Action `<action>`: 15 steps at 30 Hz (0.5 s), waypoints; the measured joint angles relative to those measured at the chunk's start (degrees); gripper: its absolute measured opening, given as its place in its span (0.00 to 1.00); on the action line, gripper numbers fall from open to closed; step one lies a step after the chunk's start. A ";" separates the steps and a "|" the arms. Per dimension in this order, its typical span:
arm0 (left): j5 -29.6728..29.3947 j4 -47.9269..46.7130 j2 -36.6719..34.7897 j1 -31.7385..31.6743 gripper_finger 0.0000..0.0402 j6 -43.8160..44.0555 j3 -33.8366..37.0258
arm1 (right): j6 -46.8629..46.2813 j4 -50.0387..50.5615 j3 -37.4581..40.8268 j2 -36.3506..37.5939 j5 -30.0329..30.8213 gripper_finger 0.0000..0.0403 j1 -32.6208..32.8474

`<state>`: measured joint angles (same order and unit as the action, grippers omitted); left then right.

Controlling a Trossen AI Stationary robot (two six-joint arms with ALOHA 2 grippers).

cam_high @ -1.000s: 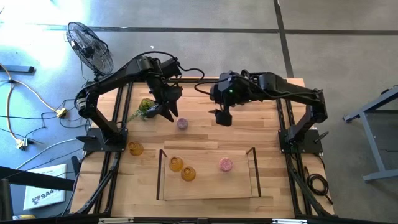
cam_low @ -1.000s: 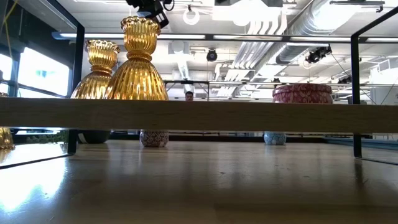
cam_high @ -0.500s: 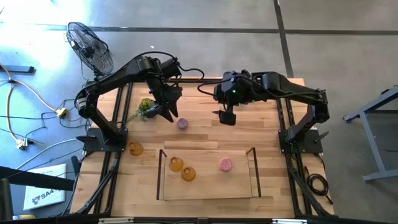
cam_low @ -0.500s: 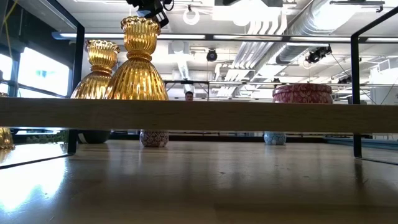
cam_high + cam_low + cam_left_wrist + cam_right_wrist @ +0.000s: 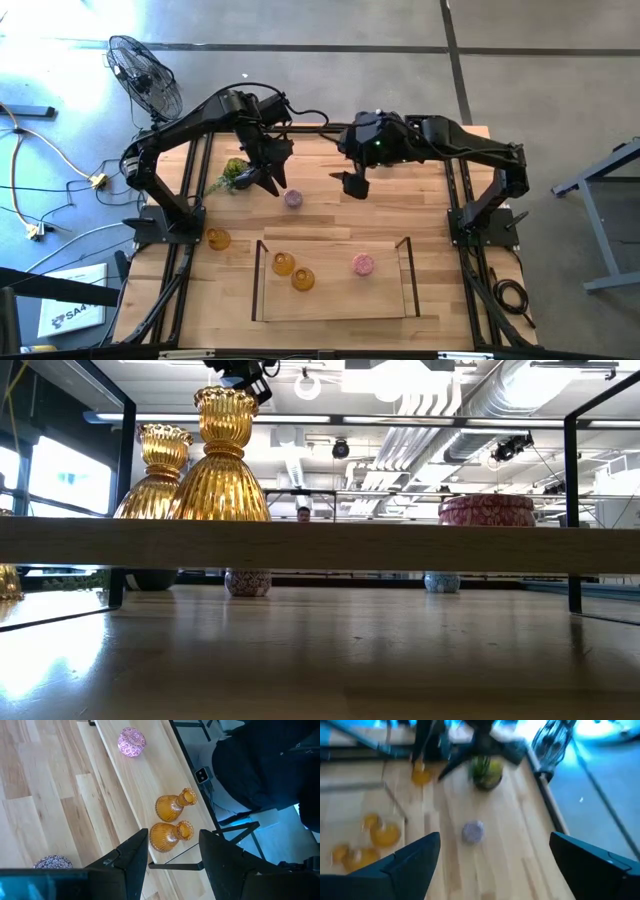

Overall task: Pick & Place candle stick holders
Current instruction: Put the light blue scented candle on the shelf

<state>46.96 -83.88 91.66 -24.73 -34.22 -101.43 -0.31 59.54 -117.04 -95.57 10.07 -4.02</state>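
Two amber holders [image 5: 293, 271] and a pink holder [image 5: 363, 264] sit in the tray [image 5: 335, 308]; only the low view shows a pale blue holder [image 5: 441, 581]; left tool [image 5: 272, 184] and right tool [image 5: 354, 186] both spread, empty.

Table: pale wooden plank tabletop [image 5: 330, 215], smooth with a soft sheen
Holders: ribbed, glossy amber glass candle stick holders [image 5: 222, 465]
Arms: matt black robot arms [image 5: 190, 125]
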 joint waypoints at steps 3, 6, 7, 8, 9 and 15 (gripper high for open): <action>0.00 -0.29 0.00 0.01 0.43 0.00 0.00 | -2.26 5.58 -2.48 0.16 8.82 0.92 -3.22; -0.22 -0.30 0.00 0.00 0.43 0.00 0.00 | -11.04 16.45 -4.10 0.35 13.13 0.92 -10.66; -0.60 -0.30 0.00 0.02 0.43 0.00 0.00 | -13.25 19.48 -4.09 0.34 11.54 0.92 -13.51; -1.10 -0.31 0.00 0.02 0.43 0.00 0.00 | -14.48 21.64 -4.03 0.24 9.56 0.92 -16.36; -1.69 -0.28 0.00 0.02 0.43 0.00 0.00 | -14.72 23.29 -4.00 0.19 7.29 0.92 -18.89; -4.34 -0.26 0.00 0.00 0.43 -1.73 0.00 | -12.45 22.48 -3.99 -0.32 -5.51 0.93 -29.93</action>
<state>42.62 -84.14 91.66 -24.73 -35.94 -101.43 -12.76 82.02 -121.03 -95.89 4.56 -33.96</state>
